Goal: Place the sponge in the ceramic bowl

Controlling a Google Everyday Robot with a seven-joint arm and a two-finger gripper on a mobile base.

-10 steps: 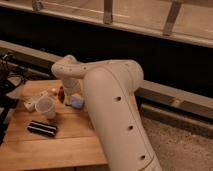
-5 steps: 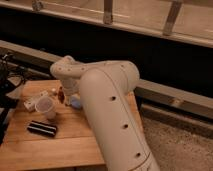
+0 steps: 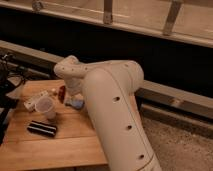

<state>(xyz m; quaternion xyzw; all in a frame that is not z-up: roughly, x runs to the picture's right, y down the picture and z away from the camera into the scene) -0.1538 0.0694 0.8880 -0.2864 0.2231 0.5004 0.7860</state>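
The claw [image 3: 73, 98] is low over the wooden surface [image 3: 60, 150], at the end of the white arm [image 3: 112, 107]; I cannot tell how wide it stands. The blue sponge [image 3: 77, 104] shows just beneath it, beside a red object [image 3: 62, 93] and near a plastic cup [image 3: 46, 107].

white gripper [image 3: 74, 98] over light-blue sponge [image 3: 78, 104], black pale-striped block [image 3: 42, 129], red object [image 3: 62, 93], translucent white cup [image 3: 46, 107]

On the desk [image 3: 65, 142], the sponge [image 3: 76, 103] is near the middle, just right of a small object [image 3: 62, 93]. The claw [image 3: 73, 97] is above the sponge. A cup [image 3: 46, 107] stands further left, a block [image 3: 42, 129] before it.
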